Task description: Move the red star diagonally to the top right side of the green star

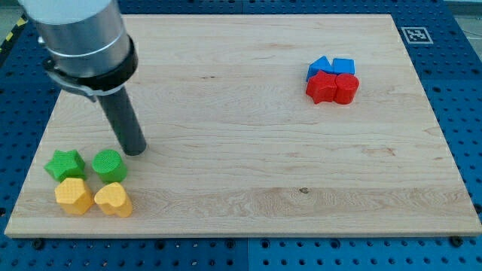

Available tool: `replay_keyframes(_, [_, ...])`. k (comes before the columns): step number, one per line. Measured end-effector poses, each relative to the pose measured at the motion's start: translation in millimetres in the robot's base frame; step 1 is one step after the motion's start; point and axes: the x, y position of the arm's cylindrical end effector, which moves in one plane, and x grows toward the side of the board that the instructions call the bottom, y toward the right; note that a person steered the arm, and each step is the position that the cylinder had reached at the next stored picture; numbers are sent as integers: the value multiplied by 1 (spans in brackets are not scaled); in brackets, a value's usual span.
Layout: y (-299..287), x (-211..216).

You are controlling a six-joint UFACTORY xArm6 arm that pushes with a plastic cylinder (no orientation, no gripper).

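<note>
Task not started: red star [321, 88] sits far right w/ other blocks, well apart from green star [63, 164]. My tip [134, 149], a plain rod tool w/ nothing to pinch, is just above green cylinder [109, 165].

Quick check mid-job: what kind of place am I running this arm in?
Likely a robotics lab bench. A wooden board lies on a blue perforated table, a printed marker tag sits at its corner, and my tip rests near the green cylinder.

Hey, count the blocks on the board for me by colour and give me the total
Green: 2, the green star and green round block
Yellow: 2
Red: 2, the red star and another
Blue: 2
Total: 8
</note>
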Motion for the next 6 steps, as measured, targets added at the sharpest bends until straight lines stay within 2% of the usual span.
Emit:
replay_keyframes(3, [-1,31])
replay_keyframes(4, [16,-2])
replay_keyframes(5, [99,-14])
replay_keyframes(6, [211,-14])
